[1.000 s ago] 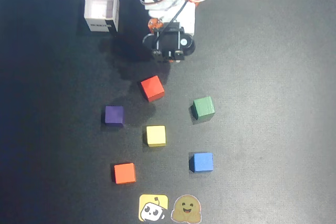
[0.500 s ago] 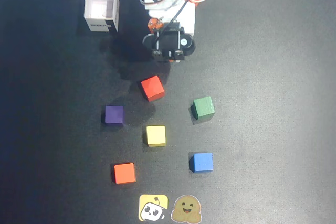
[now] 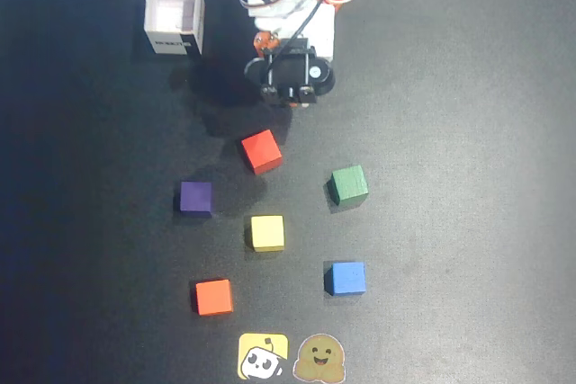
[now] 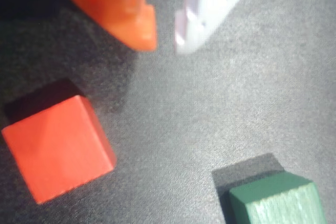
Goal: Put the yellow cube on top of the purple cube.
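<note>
Yellow cube: small matte yellow cube [image 3: 267,232], flat on the black table mat [image 3: 468,132], mid-cluster in overhead view; nothing touching it. Landmark for all below.
Purple cube: small dark purple cube [image 3: 195,198], up-left of yellow cube, near but apart; top bare.
Red cube: small red cube [image 3: 261,151], straight above yellow cube in overhead view, turned a bit; also lower left in wrist view [image 4: 58,148].
Green cube: small green cube [image 3: 348,183], up-right of yellow cube; bottom right corner in wrist view [image 4: 275,200].
Blue cube: bright blue cube [image 3: 346,278], down-right of yellow cube.
Orange cube: orange-red cube [image 3: 213,297], down-left of yellow cube.
Stickers: flat yellow cartoon-face sticker [image 3: 263,357] and brown blob-face sticker [image 3: 319,360], below yellow cube at mat's bottom edge.
Box: white open-top box [image 3: 175,15], far up-left of yellow cube.
Gripper: orange + white two-finger gripper [image 4: 165,43], well above yellow cube in overhead view, beyond red cube; jaws parted w/ a narrow gap, empty, off the mat.
</note>
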{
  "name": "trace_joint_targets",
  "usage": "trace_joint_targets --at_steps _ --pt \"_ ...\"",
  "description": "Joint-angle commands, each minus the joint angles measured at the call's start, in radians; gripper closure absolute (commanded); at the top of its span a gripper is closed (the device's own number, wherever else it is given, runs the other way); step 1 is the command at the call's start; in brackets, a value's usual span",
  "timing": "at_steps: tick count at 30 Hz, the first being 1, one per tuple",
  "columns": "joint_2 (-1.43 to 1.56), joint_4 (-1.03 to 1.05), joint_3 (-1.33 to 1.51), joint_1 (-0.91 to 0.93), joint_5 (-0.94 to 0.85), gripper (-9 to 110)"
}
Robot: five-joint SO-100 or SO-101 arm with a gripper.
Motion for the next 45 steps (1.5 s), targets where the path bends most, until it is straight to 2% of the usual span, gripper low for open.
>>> trace_joint_targets --at_steps 1,38,45 --pt "0.005 0.005 -0.008 0.005 -0.006 100" --pt "0.005 -0.012 -0.009 -0.005 -0.006 100" --pt "-0.058 -0.035 -0.107 -0.005 0.023 100"
